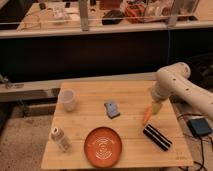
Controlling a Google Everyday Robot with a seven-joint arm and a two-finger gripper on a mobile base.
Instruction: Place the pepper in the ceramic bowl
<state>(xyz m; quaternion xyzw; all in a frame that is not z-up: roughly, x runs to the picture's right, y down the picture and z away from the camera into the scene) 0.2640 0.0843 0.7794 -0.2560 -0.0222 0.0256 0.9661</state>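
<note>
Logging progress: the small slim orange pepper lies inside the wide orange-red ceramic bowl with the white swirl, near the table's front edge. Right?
No. The camera view shows the pepper outside the bowl, at the wooden table's right side, well below the gripper, by the black ribbed bar. The rest holds.

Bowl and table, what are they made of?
The bowl looks like glazed ceramic: orange-red and smooth, with a white swirl in the middle. The table is probably wood: pale tan with a matte top. The end effector hangs well above the pepper.
</note>
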